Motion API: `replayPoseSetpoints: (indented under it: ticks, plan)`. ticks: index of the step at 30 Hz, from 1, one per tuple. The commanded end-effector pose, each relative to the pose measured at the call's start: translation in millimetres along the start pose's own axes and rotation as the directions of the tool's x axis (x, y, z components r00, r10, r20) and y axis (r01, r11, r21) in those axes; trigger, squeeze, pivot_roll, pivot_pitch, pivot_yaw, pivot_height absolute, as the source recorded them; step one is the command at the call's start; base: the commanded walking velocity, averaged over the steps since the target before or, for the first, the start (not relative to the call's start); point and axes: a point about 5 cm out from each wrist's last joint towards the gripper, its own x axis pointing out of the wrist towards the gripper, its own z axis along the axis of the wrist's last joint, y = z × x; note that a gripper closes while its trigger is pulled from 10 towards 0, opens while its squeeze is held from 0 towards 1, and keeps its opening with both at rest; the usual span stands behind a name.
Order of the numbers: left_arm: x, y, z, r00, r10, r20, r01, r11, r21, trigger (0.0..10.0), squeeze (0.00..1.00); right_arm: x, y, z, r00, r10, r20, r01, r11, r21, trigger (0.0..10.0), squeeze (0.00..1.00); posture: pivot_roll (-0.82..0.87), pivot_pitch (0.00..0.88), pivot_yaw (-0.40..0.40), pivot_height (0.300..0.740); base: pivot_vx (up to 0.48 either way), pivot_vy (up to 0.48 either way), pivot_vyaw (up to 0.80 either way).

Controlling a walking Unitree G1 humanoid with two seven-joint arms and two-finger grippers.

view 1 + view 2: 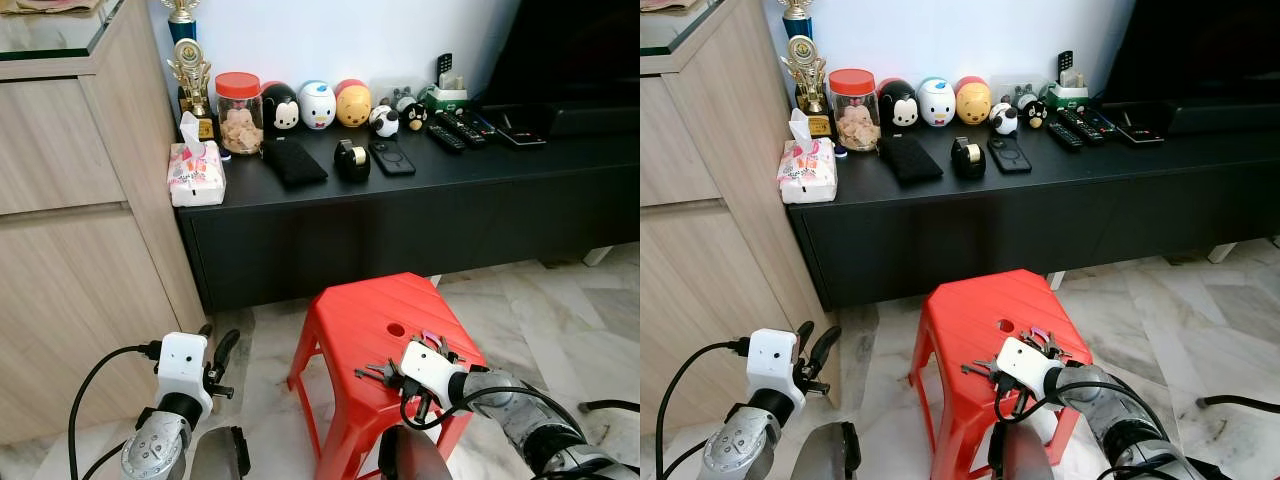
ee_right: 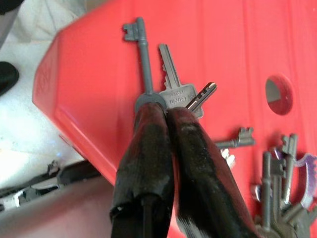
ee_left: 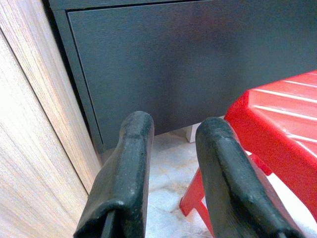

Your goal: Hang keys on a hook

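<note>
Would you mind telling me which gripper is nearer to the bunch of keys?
Right. The right gripper is shut on the keys over the red stool; the left gripper hangs beside the stool, apart.

Silver arms, white wrist housings, black cables.

A home living room: a low black TV console [image 1: 420, 215] carries remote controls [image 1: 458, 130], cartoon character figurines [image 1: 317, 104], a trophy [image 1: 192, 75] and a tissue box [image 1: 196, 172], beside a wooden cabinet [image 1: 70, 240], above a marble-tiled floor [image 1: 560, 310].
</note>
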Motion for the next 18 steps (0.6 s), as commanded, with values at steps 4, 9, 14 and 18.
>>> replayPoseSetpoints:
  ticks: [4,9,14,18]
  plan:
    - [2.5,-1.2,3,1.000,-0.006,0.003,0.006,1.000,0.027,10.0,0.00,-1.8,-10.4,9,0.993,-0.094,0.075,0.089,0.994,0.060,0.0,0.00,0.11,0.000,-0.075,0.559,0.000,0.000,0.00]
    - [3.2,-0.7,2,1.000,0.001,0.003,-0.001,1.000,0.029,10.0,0.00,-5.6,-25.7,22,0.947,-0.262,0.188,0.214,0.947,0.241,0.0,0.00,0.11,0.000,-0.076,0.559,0.000,0.000,0.00]
    - [3.4,-0.3,2,1.000,0.005,0.002,-0.005,0.999,0.032,10.0,0.00,-10.9,-37.5,31,0.862,-0.430,0.270,0.265,0.834,0.483,0.0,0.00,0.11,0.000,-0.076,0.559,0.000,0.000,0.00]
    - [4.4,-0.6,1,1.000,0.003,0.001,-0.003,0.999,0.033,10.0,0.00,-15.6,-43.7,43,0.777,-0.534,0.333,0.239,0.740,0.629,0.0,0.00,0.10,0.000,-0.074,0.559,0.000,0.000,0.00]
